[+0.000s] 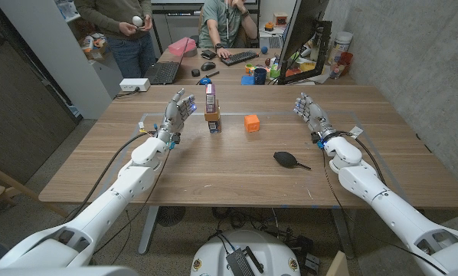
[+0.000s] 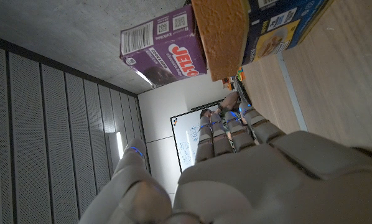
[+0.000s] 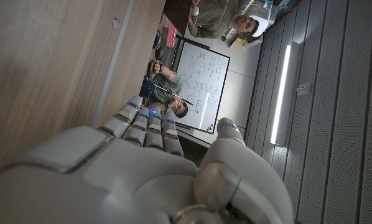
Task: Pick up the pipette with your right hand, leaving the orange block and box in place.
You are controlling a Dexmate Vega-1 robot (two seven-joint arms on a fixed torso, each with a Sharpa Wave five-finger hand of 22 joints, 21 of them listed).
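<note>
Both robot hands are waiting open over the tabletop [image 1: 137,169]: left robot hand [image 1: 178,109], right robot hand [image 1: 311,113]. The pipette [image 1: 286,159] is lying untouched near the orange block [image 1: 251,123] and box [image 1: 211,101].

A wooden table [image 1: 214,180] with a plank-grain top is carrying everything here. Taking the orange block [image 1: 251,123] as the landmark: it is sitting directly on the wood near the middle of the far half. To the robot's left of it, near but apart, a tan block [image 1: 213,123] is resting on a dark blue box on the tabletop and bearing a purple Jell-O box [image 1: 210,97] upright on top; in the left wrist view the purple Jell-O box [image 2: 164,51] is showing its label beside the tan block [image 2: 222,31]. Nearer the robot than the orange block and slightly to its right, the black bulb pipette [image 1: 287,159] is lying on its side, thin tip pointing right.
</note>
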